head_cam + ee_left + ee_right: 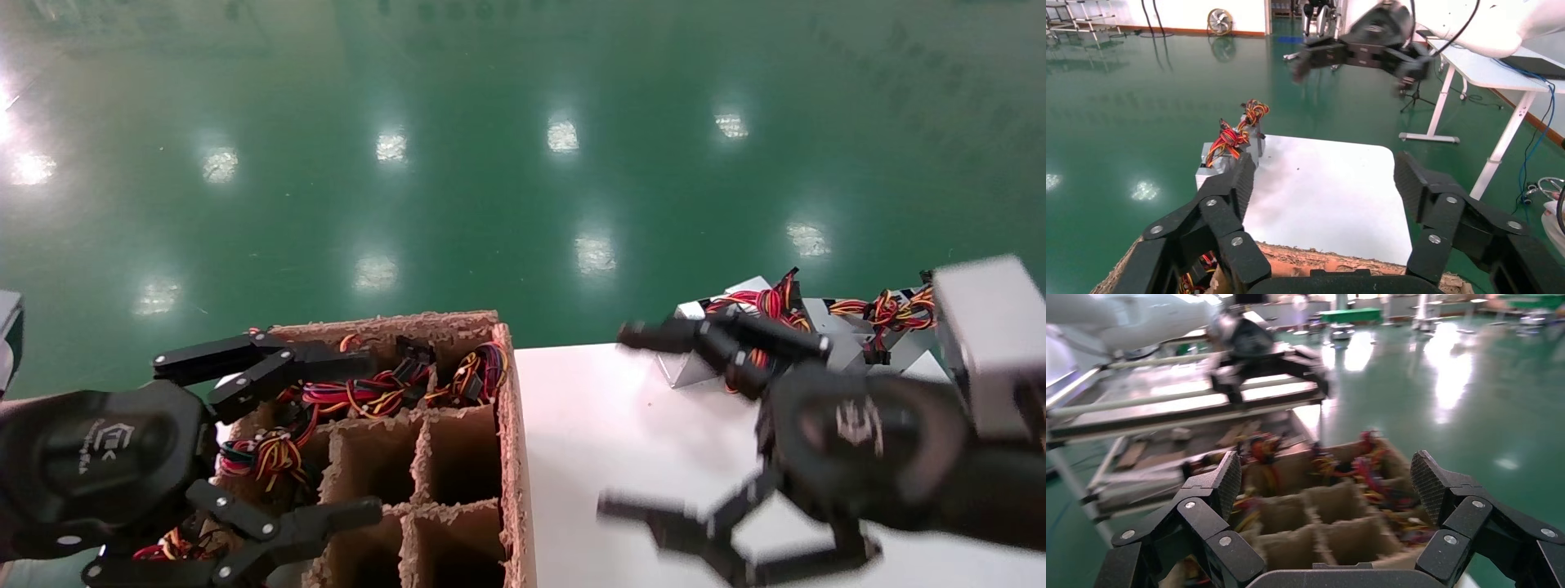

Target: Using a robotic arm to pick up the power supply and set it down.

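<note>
Head view: divided carton beside power supplies.

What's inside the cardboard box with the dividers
The divided box holds red, yellow and black wire bundles in its far and left cells; several near cells look empty. The left hand, open, hangs over it and hides some left cells.

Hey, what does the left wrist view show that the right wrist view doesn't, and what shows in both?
Only the left wrist view shows the white table with power supplies at its left edge, and the open right gripper above it. Only the right wrist view shows the cardboard divider box's empty cells, the wire bundles at its back, and the open left gripper beyond it. Both share the green floor.
</note>
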You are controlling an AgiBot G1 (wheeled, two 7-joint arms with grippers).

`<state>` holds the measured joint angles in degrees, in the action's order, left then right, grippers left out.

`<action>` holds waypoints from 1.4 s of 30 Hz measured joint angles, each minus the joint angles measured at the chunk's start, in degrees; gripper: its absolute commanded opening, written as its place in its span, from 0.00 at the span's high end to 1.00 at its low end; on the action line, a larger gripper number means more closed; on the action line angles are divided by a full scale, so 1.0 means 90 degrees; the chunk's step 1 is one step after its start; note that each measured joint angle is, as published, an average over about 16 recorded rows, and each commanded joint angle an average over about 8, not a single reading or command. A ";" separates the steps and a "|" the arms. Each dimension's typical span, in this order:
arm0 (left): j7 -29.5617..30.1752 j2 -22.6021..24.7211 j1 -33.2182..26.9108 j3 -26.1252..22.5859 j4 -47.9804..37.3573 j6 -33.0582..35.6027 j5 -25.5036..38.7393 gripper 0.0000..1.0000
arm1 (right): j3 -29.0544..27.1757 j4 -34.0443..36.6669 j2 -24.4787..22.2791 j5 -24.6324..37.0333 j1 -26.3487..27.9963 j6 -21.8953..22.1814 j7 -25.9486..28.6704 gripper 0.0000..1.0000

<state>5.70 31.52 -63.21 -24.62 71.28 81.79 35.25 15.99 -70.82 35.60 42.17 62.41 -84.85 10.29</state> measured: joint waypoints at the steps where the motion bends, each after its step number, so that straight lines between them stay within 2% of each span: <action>1: 0.0000 0.0000 0.0000 0.0000 0.0000 0.0000 0.0000 0.00 | 0.0001 -0.0082 -0.0018 -0.0010 -0.0025 -0.0026 0.0012 0.00; 12: 0.0000 0.0000 0.0001 0.0000 -0.0002 -0.0001 0.0000 0.00 | 0.0003 -0.0457 -0.0101 -0.0064 -0.0143 -0.0148 0.0069 0.00; 42: 0.0000 0.0000 0.0001 0.0000 -0.0002 -0.0001 -0.0001 0.00 | 0.0003 -0.0289 -0.0064 -0.0038 -0.0092 -0.0089 0.0050 0.00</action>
<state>5.70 31.52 -63.20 -24.62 71.27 81.78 35.25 16.01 -73.42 35.03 41.83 61.58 -85.65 10.75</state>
